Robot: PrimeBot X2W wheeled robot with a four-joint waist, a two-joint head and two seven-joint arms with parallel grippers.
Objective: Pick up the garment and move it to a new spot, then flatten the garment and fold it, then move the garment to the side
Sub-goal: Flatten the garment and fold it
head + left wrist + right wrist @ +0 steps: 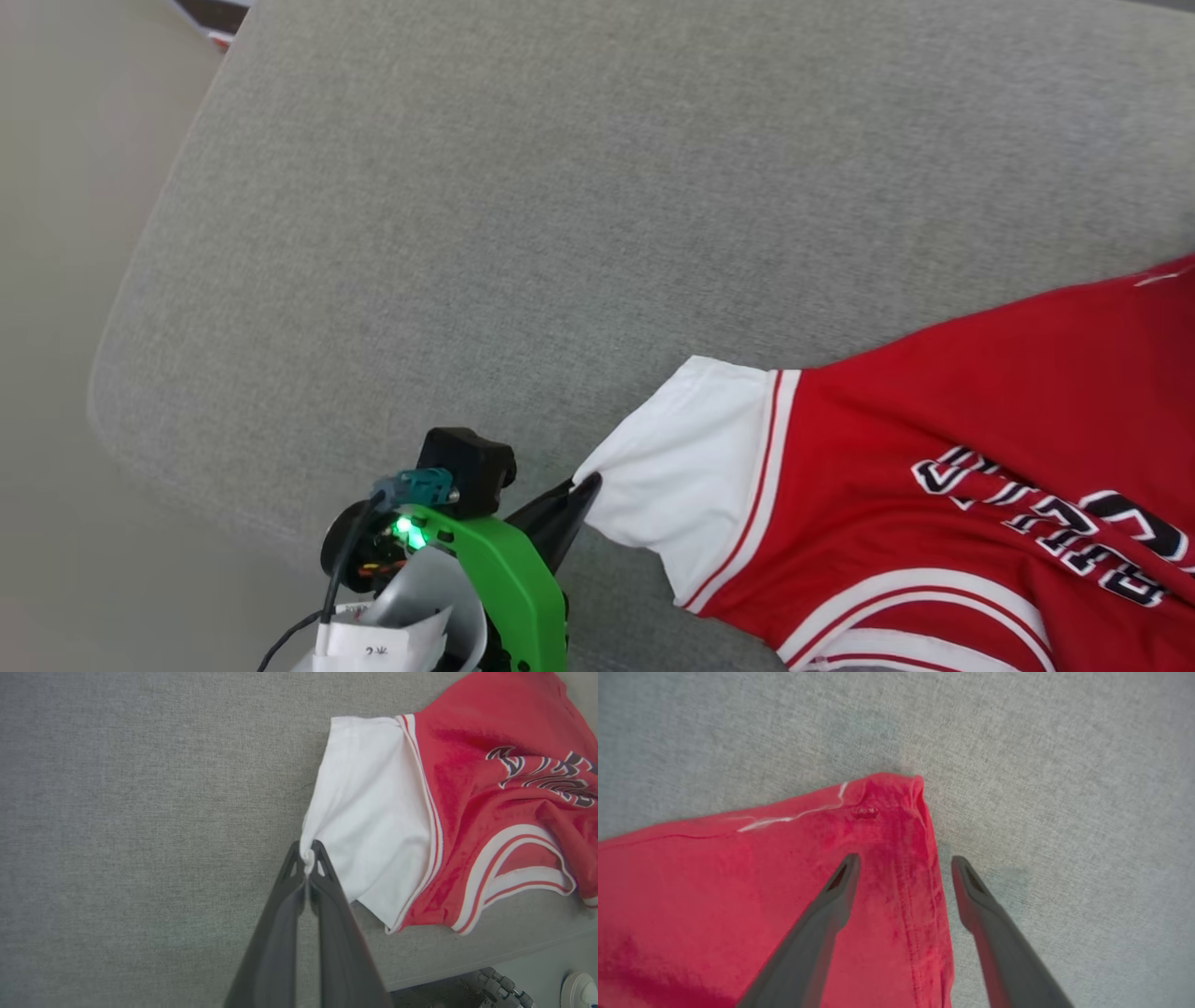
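Note:
The garment (934, 448), a red jersey T-shirt with white sleeves, striped trim and black lettering, lies on a grey cushion at the lower right of the head view. My left gripper (588, 485) is shut on the edge of its white sleeve (364, 812), pinching a small fold of cloth between the fingertips (308, 856). In the right wrist view my right gripper (903, 865) stands open above a red corner of the garment (887, 798). One finger hangs over the red cloth, the other over bare cushion; nothing is between them.
The grey fabric cushion (523, 243) spreads wide to the left and far side of the garment. Its left edge drops off to a pale floor (56, 280). In the left wrist view a wheel (502, 987) and a white shoe (579, 989) show below the cushion's edge.

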